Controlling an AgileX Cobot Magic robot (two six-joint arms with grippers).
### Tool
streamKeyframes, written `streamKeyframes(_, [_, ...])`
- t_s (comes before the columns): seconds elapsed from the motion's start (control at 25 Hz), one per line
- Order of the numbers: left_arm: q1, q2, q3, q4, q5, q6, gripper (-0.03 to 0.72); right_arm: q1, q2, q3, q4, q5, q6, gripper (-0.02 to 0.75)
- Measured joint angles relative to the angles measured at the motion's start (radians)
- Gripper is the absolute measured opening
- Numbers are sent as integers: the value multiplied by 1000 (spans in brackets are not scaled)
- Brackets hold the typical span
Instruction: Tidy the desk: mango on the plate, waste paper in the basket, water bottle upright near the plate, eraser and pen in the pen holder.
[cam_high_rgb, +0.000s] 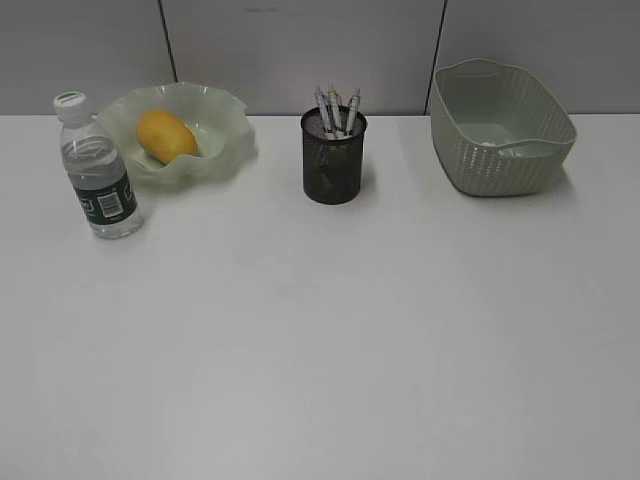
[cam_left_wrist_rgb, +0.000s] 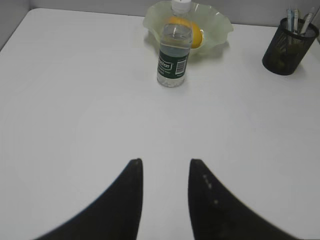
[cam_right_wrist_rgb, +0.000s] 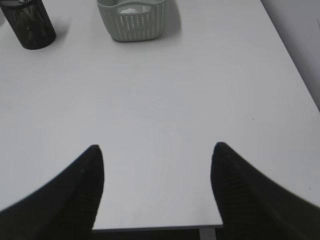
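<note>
The yellow-orange mango (cam_high_rgb: 166, 135) lies in the wavy-rimmed pale green plate (cam_high_rgb: 225, 125) at the back left of the desk (cam_high_rgb: 320, 330). Just left of the plate and in front of it, the water bottle (cam_high_rgb: 97, 168) stands upright. The black mesh pen holder (cam_high_rgb: 333, 160) has pens (cam_high_rgb: 336, 110) sticking out; the eraser is hidden. In the right wrist view a white crumpled shape (cam_right_wrist_rgb: 131, 9), which looks like the waste paper, lies inside the basket (cam_right_wrist_rgb: 132, 25). My left gripper (cam_left_wrist_rgb: 166, 161) is partly shut and empty, well short of the bottle (cam_left_wrist_rgb: 174, 55). My right gripper (cam_right_wrist_rgb: 157, 146) stands wide open over the desk's near edge.
The basket (cam_high_rgb: 500, 160) stands at the back right, close to the grey wall panels. Neither arm shows in the exterior view. The desk's front edge runs just below the right fingertips, and its right edge is close by.
</note>
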Motion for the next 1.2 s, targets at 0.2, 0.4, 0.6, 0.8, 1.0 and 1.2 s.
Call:
streamKeyframes(0.2, [0,0,0,-1,0,0,241,0,0,0,-5,0,0,531])
streamKeyframes(0.4, [0,0,0,-1,0,0,241,0,0,0,-5,0,0,531])
streamKeyframes(0.6, [0,0,0,-1,0,0,241,0,0,0,-5,0,0,531])
streamKeyframes(0.8, [0,0,0,-1,0,0,239,0,0,0,-4,0,0,531])
streamKeyframes(1.0, [0,0,0,-1,0,0,239,0,0,0,-3,0,0,531])
streamKeyframes(1.2, [0,0,0,-1,0,0,239,0,0,0,-3,0,0,531])
